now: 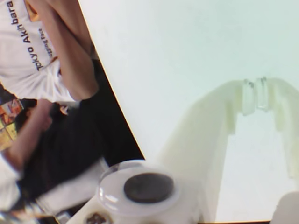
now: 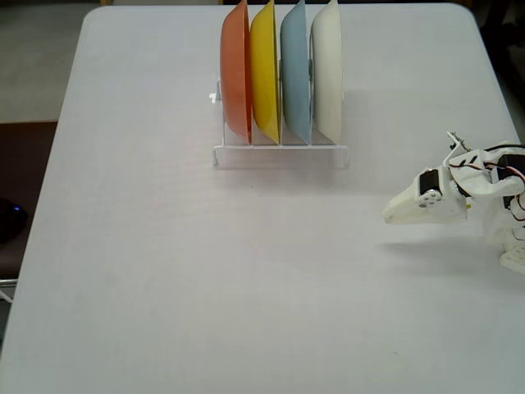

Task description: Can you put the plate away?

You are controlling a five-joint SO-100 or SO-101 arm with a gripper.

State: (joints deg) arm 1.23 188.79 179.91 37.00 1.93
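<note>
The cream-white plate (image 2: 327, 70) stands on edge in the rightmost slot of the clear rack (image 2: 279, 154) at the back of the table. It stands beside a light blue plate (image 2: 295, 74). My white gripper (image 2: 390, 216) is low over the table at the right, well in front and to the right of the rack, pointing left. In the wrist view the gripper (image 1: 255, 95) has its fingertips together with nothing between them, over bare white table. The plate does not show in the wrist view.
A yellow plate (image 2: 264, 70) and an orange plate (image 2: 236, 70) fill the rack's other slots. In the wrist view a person in a white T-shirt (image 1: 28, 51) stands past the table's edge (image 1: 119, 112). The arm's base (image 2: 509, 205) is at the right edge.
</note>
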